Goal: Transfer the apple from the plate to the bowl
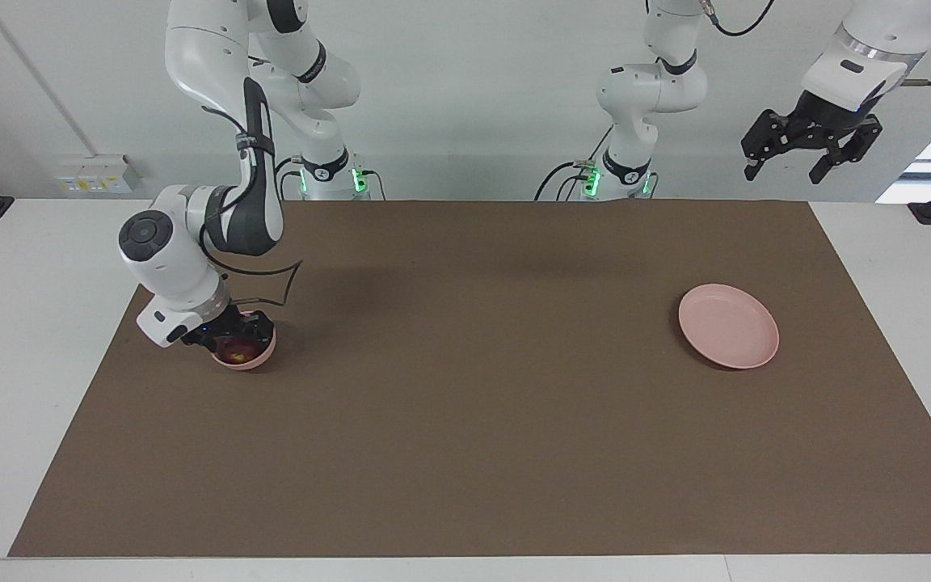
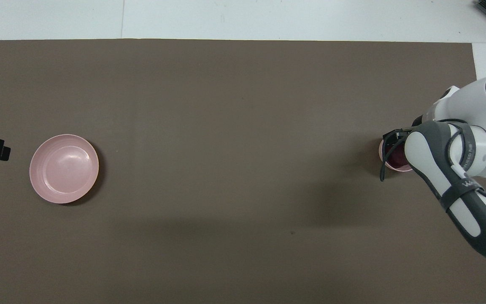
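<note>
My right gripper [image 1: 233,339] sits low at the bowl [image 1: 259,360], right over the apple [image 1: 238,352]; its fingers are apart. The apple lies inside the bowl, dark red with a yellowish patch showing; it is round, so no long axis to read, and I cannot tell whether my fingers touch it. The bowl stands on the brown mat [image 1: 465,420] toward my right arm's end of the table, near the mat's edge there. The plate [image 1: 728,326] lies bare toward my left arm's end, well apart from the bowl, with open mat between them. My left gripper [image 1: 809,158] waits high, jaws spread, holding nothing, beside the middle of the mat's edge at that end.
</note>
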